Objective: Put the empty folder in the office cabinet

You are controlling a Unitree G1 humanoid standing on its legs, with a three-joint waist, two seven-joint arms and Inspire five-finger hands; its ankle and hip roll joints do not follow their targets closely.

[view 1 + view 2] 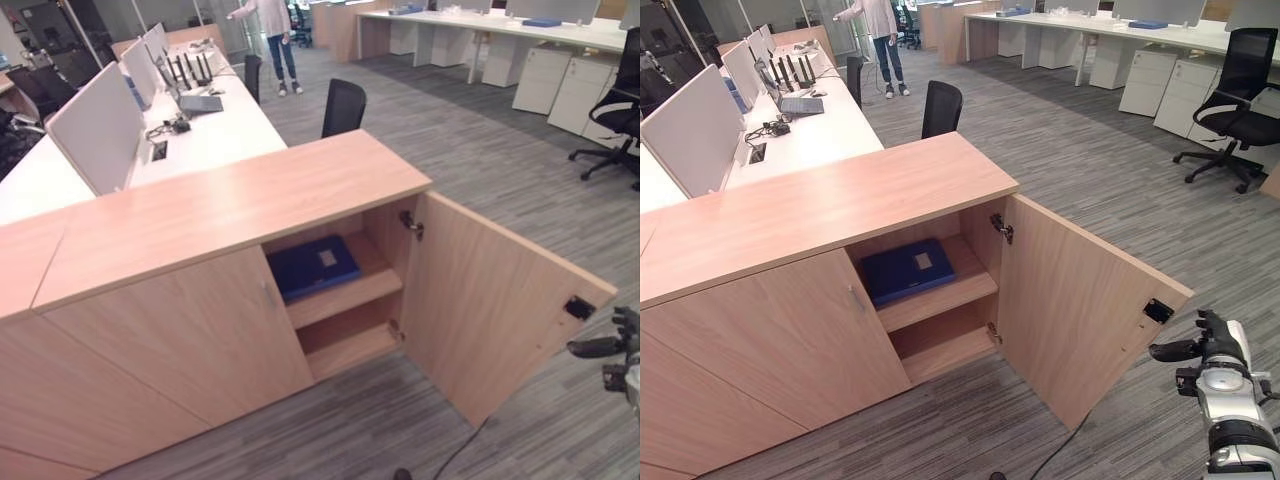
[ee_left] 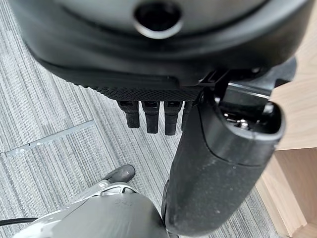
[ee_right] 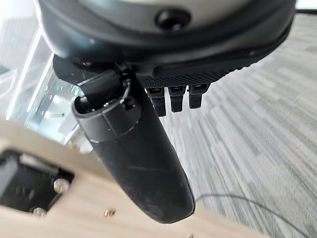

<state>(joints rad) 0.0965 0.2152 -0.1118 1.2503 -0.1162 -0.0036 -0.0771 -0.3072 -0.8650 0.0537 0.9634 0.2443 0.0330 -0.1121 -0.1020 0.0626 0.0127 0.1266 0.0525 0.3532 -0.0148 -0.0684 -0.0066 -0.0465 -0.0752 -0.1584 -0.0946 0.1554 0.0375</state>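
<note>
- Since the blue folder (image 1: 313,266) already lies flat on the upper shelf (image 1: 345,294) of the office cabinet (image 1: 230,205), the placing step looks done; what remains, by my judgement, is closing up.
- Cabinet door (image 1: 495,305) stands swung wide toward the robot, latch plate (image 1: 579,307) visible on its inner face near the free edge.
- Right hand (image 1: 1200,350) hovers just beside that free edge, fingers relaxed and thumb extended, holding nothing. Right wrist view confirms: door's inner face close by the thumb, no contact that I can make out.
- Left hand (image 2: 208,148) hangs down over the carpet, fingers loose, empty and idle.
- Next move likely calls for getting the right hand onto the door's outer face and pushing it round on its hinge (image 1: 410,224).
- Folder: dark blue, closed, thin, with a pale label (image 1: 327,258) on its cover; set slightly askew, well inside the shelf front.
- Lower shelf (image 1: 350,345) bare.
</note>
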